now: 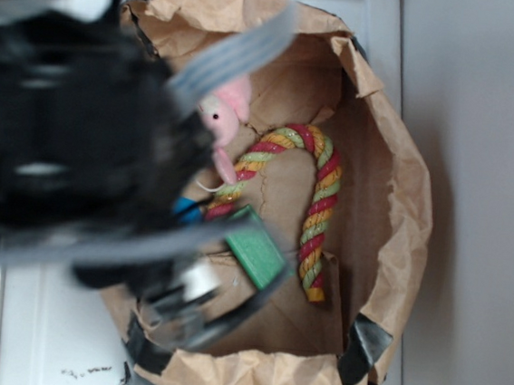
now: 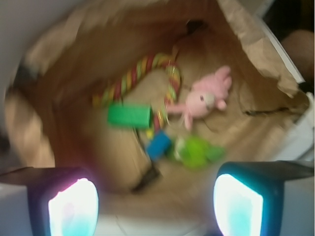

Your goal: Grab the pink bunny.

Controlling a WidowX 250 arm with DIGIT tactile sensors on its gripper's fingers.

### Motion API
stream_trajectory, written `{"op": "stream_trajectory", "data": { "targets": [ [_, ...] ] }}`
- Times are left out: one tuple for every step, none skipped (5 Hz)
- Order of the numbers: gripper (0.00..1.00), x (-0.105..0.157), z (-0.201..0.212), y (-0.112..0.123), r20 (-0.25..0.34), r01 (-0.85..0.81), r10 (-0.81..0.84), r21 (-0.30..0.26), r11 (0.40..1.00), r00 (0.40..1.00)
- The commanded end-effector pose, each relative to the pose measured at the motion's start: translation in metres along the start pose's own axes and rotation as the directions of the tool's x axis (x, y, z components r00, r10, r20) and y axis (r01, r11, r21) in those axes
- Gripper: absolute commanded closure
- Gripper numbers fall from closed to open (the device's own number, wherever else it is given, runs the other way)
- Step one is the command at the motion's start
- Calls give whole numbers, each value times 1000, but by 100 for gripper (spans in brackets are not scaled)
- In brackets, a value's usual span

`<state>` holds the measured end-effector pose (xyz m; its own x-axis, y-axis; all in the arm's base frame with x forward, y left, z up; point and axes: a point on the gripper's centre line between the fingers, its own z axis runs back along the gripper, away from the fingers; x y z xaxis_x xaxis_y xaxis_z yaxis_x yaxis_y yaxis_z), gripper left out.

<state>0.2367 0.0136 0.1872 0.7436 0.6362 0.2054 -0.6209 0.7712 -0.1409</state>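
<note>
The pink bunny [image 1: 221, 116] lies on the floor of a brown paper bag [image 1: 408, 180], its pale face up, beside one end of a striped rope. In the wrist view the pink bunny [image 2: 204, 98] is right of centre, well ahead of my gripper [image 2: 155, 201]. The gripper is open above the bag's near side. Its two glowing pads [image 2: 74, 209] stand far apart with nothing between them. In the exterior view my blurred black arm [image 1: 62, 137] covers the bag's left part and hides the fingers.
Inside the paper bag [image 2: 256, 39] also lie a red-yellow-green rope [image 2: 138, 73], a green block [image 2: 129, 116], a blue block [image 2: 158, 144] and a lime-green plush [image 2: 194, 150] just below the bunny. The bag's crumpled walls rise all around.
</note>
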Motion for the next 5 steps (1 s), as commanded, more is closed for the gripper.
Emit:
{"op": "stream_trajectory", "data": {
  "targets": [
    [0,41,-36,23,69,-270,267,29,962,961],
    [0,65,-63,35,51,-308,305,63,949,951],
    [0,74,-78,49,33,-356,355,103,929,934],
    [0,73,-94,65,23,-372,373,162,914,928],
    [0,74,-101,64,19,-360,363,177,916,932]
  ]
}}
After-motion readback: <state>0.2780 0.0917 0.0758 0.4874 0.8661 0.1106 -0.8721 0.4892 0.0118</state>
